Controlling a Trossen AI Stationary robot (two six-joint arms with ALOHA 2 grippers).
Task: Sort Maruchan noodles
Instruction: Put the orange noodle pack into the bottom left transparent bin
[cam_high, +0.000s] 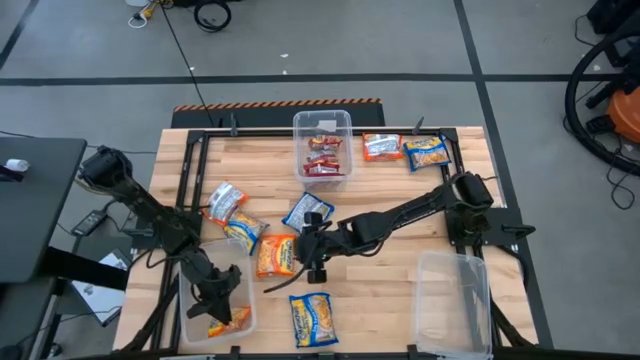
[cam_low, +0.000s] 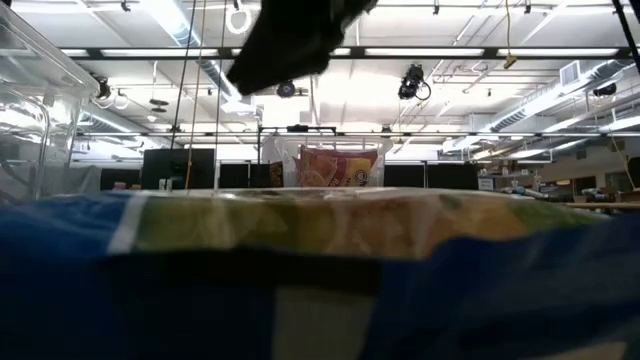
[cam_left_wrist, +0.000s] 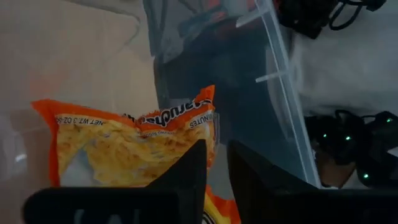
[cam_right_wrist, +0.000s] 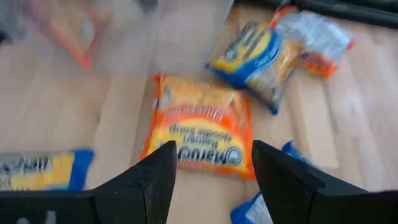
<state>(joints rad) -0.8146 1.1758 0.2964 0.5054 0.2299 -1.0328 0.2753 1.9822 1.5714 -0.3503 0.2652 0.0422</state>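
Hovering open over an orange packet, the right hand contrasts the left hand, its grip unclear overhead.

Far-centre clear plastic bin: holds red ramen packets.
Near-left clear bin: orange ramen packet inside.
Near-right clear bin: right of the blue-and-yellow packet.

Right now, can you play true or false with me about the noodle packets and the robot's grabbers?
1. The bin at the far edge holds red packets. True.
2. The right gripper is squeezing a blue packet. False: it is open, above an orange packet.
3. The left gripper is over the bin at the near left. True.
4. The bin at the near right is full of packets. False: none show in it.
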